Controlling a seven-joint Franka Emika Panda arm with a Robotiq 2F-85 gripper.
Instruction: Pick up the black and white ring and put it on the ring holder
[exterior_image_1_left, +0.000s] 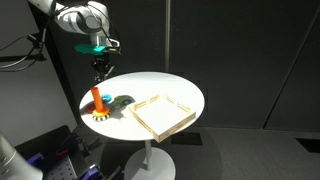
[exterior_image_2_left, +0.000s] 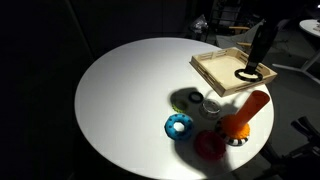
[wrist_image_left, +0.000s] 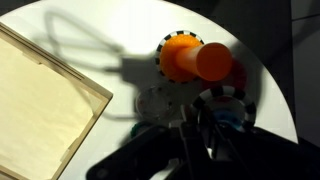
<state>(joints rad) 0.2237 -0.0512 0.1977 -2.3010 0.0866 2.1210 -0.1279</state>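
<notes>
My gripper hangs in the air above the ring holder, a short orange peg on a round patterned base at the table's edge. It is shut on the black and white ring, which hangs flat under the fingers. In the wrist view the ring sits between the dark fingers, just beside the tip of the orange peg, not over it. The peg has an orange ring at its base in an exterior view.
A shallow wooden tray stands next to the holder. A blue ring, a red ring, a dark green ring and a pale ring lie near the holder's base.
</notes>
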